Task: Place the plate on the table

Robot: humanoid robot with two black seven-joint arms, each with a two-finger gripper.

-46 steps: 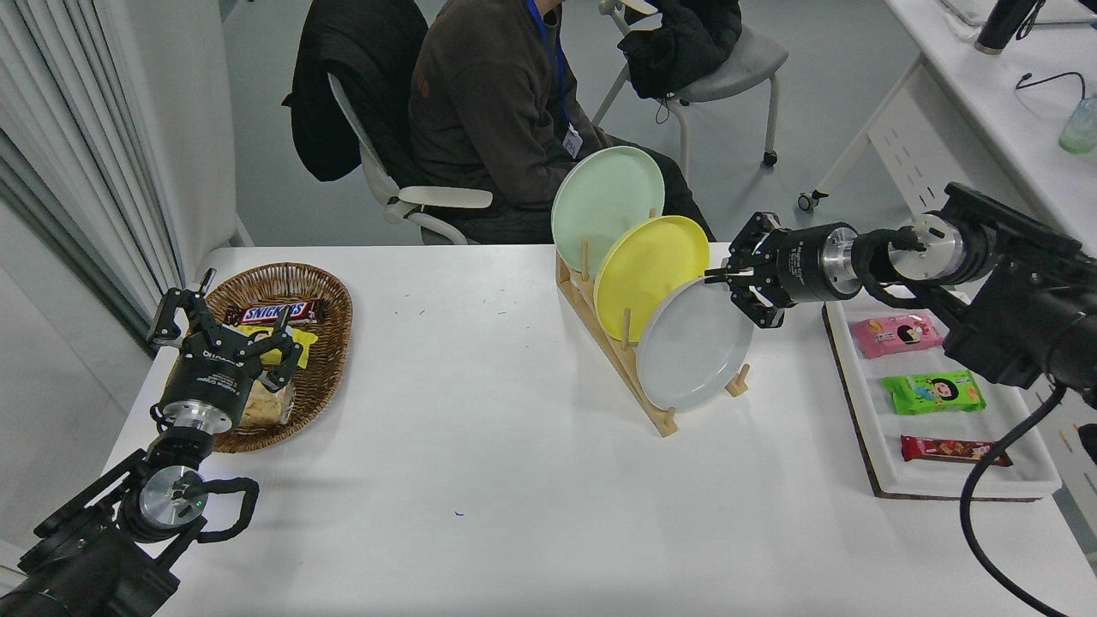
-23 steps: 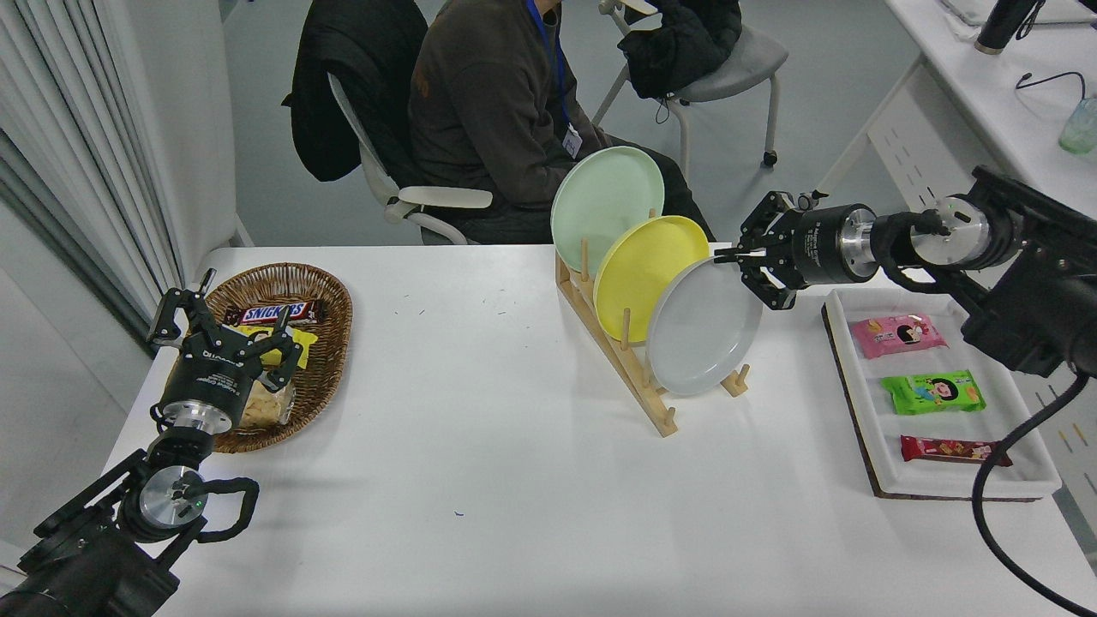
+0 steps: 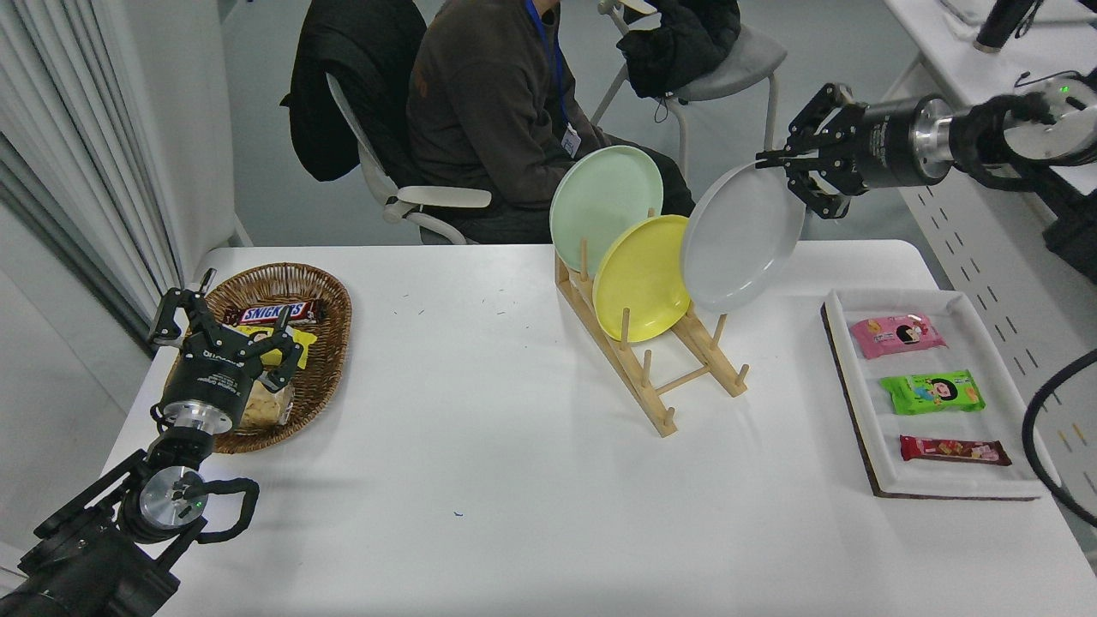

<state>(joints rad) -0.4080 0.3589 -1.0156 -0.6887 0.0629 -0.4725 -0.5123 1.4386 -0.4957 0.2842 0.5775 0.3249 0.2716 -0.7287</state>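
1. The right gripper (image 3: 776,160), a black multi-fingered tool on the arm that comes in from the right edge, is clamped on the upper right rim of the round, light grey plate (image 3: 741,240) with its shallow raised rim.
2. That plate hangs in the air, tilted steeply with its face towards the camera, above the far right part of the large white rectangular table (image 3: 480,446) and clear of its surface.
3. Its lower left edge overlaps, in this view, the round yellow plate (image 3: 641,278), which stands on edge in the light wooden peg rack (image 3: 660,377).
4. The round mint green plate (image 3: 604,206) stands in the slot behind the yellow one; the nearer slots of the rack hold nothing.
5. To the right lies a white tray with a dark base (image 3: 857,403), holding a pink, a green and a red snack packet.
6. The left gripper (image 3: 224,330), black and with its fingers spread apart, sits parked at the lower left over a brown wicker basket (image 3: 326,343) of snacks.
7. A person in a dark top (image 3: 488,111) sits on a chair at the far side.
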